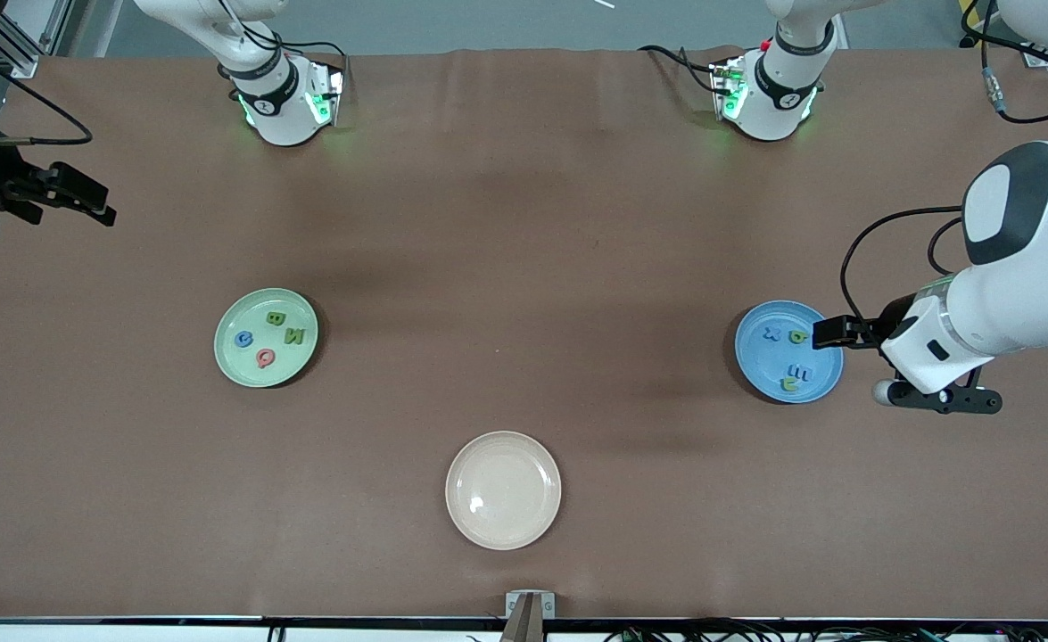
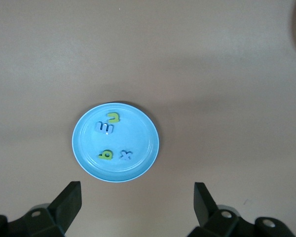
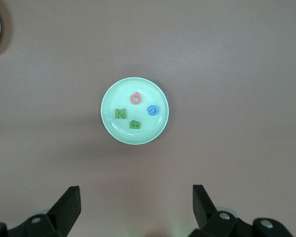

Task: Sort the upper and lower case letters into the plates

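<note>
While only the front view shows the whole cream plate (image 1: 503,489), wrist views show both claws spread: left gripper (image 2: 137,197) over the table beside the blue plate (image 2: 138,163) with four letters; right gripper (image 3: 136,197) waits high, mint plate (image 3: 111,94) holding four.

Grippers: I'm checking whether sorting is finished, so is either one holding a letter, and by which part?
Nothing is held. The left gripper and the right gripper both stand open and empty.

Even overhead light, soft shadows
</note>
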Motion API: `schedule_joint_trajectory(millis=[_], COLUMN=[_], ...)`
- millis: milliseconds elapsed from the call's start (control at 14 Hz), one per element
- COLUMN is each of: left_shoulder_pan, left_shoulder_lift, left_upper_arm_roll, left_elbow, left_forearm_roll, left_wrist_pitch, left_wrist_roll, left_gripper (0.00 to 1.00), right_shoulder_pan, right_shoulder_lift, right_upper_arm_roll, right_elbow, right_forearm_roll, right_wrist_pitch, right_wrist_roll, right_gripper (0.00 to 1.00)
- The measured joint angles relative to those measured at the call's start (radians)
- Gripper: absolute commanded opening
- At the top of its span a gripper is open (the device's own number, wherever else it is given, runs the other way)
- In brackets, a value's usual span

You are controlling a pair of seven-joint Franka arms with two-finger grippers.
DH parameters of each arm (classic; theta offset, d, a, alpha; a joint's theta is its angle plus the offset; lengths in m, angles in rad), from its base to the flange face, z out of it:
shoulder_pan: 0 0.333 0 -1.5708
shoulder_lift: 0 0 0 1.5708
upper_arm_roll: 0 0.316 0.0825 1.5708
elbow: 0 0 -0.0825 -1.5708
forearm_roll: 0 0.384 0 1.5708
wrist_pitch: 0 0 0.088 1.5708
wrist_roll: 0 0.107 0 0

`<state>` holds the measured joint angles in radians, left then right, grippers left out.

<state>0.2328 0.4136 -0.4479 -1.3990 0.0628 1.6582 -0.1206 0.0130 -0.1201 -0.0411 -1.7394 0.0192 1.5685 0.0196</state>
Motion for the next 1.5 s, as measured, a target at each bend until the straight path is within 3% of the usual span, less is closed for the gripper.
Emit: schedule_joint_trajectory(millis=[143, 215, 358, 430, 717, 1146, 1505], left_shoulder_pan=[-0.102, -0.118, -0.119, -0.12, -0.129, -0.077, -0.117], left_shoulder_lift=[-0.141, -0.25, -0.415, -0.451, -0.423, -0.48, -0.374], left_upper_arm_roll=[0.203, 0.263, 0.301, 0.302, 0.307, 0.324, 0.29], left_elbow=[-0.007, -0.037, -0.115, -0.15, -0.2, -0.143, -0.144], left_forearm_roll=[-0.089, -0.111, -0.124, -0.124, -0.125, -0.106, -0.09], left_wrist_pitch=[-0.025, -0.055, -0.087, -0.087, -0.087, -0.107, -0.014], left_wrist_roll=[0.011, 0.024, 0.03, 0.029, 0.018, 0.02, 0.02], left_gripper=[1.0, 1.0, 1.0, 1.0, 1.0, 1.0, 1.0], right_shoulder_pan=[0.003, 0.003, 0.003, 0.003, 0.002, -0.005, -0.005], right_shoulder_lift=[0.002, 0.003, 0.004, 0.004, 0.004, 0.005, 0.005], right_upper_arm_roll=[0.0, 0.0, -0.001, -0.002, -0.007, -0.015, -0.016], right_elbow=[-0.002, -0.002, -0.002, -0.001, -0.001, 0.004, 0.009], right_forearm_roll=[0.0, 0.0, 0.0, 0.0, -0.001, -0.002, -0.002], right_wrist_pitch=[0.0, 0.0, -0.003, -0.01, -0.02, -0.038, -0.064], right_wrist_roll=[0.0, 0.0, 0.0, 0.0, 0.0, 0.0, 0.0], right_gripper=[1.0, 1.0, 1.0, 1.0, 1.0, 1.0, 1.0])
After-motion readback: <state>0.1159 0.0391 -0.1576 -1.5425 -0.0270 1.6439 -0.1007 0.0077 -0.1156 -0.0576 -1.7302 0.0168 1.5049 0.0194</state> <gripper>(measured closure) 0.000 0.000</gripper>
